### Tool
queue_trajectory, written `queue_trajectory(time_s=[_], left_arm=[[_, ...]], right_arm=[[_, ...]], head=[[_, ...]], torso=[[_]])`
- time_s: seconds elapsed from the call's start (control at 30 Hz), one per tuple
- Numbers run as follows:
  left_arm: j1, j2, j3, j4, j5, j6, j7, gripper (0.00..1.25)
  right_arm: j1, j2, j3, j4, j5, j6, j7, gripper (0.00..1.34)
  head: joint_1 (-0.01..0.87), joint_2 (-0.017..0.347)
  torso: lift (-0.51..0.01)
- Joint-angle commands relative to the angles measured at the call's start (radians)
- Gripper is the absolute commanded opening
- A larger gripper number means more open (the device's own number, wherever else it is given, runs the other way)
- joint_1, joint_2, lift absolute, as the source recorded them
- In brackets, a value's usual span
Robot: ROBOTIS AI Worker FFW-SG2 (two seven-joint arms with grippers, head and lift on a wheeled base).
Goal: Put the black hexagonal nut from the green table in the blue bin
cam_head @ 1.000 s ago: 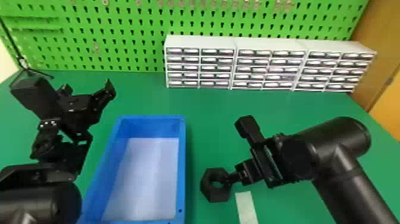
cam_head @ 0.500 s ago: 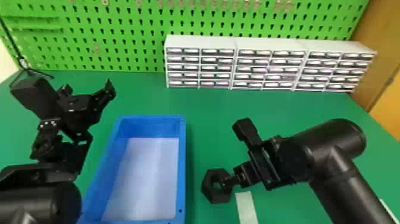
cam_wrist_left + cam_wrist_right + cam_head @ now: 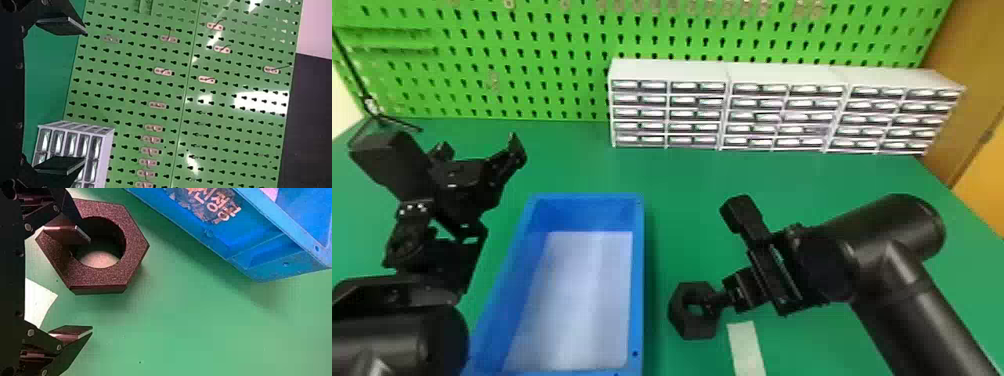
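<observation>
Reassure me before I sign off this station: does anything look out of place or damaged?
Nothing looks damaged. Only the pale strip on the green table, close to the black hexagonal nut, stands out: it has no evident part in the task.

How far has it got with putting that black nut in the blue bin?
Nothing looks finished: the black nut is outside the blue bin. Under way, it seems: the grasp, with the right gripper open at the nut, one finger overlapping it, the other clear. Remaining: closing on it, lifting it, releasing it in the bin.
</observation>
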Motion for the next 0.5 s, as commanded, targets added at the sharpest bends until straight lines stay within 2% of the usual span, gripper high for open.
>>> queue_trajectory(time_s=[0.0, 0.47], left_arm=[[0.000, 0.000, 0.000, 0.000, 0.000, 0.000, 0.000, 1.13], [0.000, 0.000, 0.001, 0.000, 0.001, 0.000, 0.000, 1.13]], right_arm=[[0.001, 0.001, 0.001, 0.000, 0.002, 0.000, 0.000, 0.90], [-0.013, 0.000, 0.004, -0.014, -0.002, 0.003, 0.003, 0.90]], head=[[0.692, 0.008], [0.692, 0.008]], torso=[[-0.097], [-0.097]])
